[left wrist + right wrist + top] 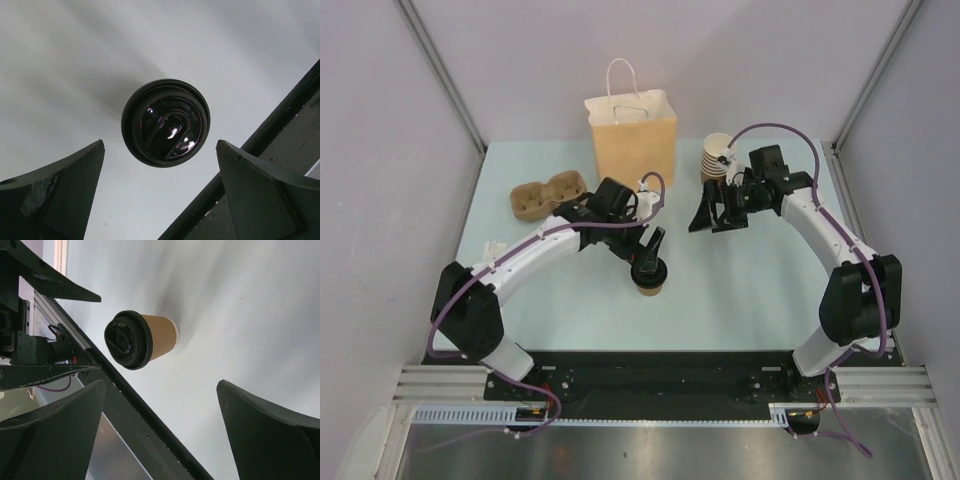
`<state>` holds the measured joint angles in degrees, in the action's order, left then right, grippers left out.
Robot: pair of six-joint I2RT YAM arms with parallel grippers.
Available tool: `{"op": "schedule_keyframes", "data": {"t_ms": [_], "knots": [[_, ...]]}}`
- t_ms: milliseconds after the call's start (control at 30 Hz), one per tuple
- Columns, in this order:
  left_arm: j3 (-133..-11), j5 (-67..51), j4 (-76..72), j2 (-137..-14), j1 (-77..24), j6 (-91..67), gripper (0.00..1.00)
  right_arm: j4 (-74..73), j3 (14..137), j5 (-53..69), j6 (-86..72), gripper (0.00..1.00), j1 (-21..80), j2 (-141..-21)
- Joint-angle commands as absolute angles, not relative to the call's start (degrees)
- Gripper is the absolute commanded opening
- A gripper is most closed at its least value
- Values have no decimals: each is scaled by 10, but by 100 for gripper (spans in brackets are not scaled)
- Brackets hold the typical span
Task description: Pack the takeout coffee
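Pale tabletop (760, 290) held the takeout coffee (651, 284) upright mid-frame, the left gripper (160, 141) spread wide over its lid, perhaps just clear. Farther up, the right gripper (161, 382) gaped empty. An off-centre squeeze could topple it short of the paper bag (632, 140).

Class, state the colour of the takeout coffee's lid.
The lid is black; see the left wrist view.

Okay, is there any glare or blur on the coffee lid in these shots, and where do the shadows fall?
Left wrist view: bright glare spots sit on the glossy lid of the takeout coffee, but its raised lettering is readable. Right wrist view: the cup is sharp and throws a soft shadow streak across the table. Top view: even light, only faint shadows.
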<state>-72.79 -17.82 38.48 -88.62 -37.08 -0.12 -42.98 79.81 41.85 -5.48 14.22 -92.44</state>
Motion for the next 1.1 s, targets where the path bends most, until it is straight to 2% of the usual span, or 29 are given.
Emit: {"op": "schedule_keyframes", "data": {"t_ms": [0,733,1067], "knots": [[-728,-158,383,-897,-368,-47,100,-425,792,428,-49,100,141,-912],[-729,-236,370,-944,-367,-39,100,-426,792,443,-50,100,140,-932],[-731,-229,363,-961,-370,-47,100,-421,791,457,-53,100,142,-940]]}}
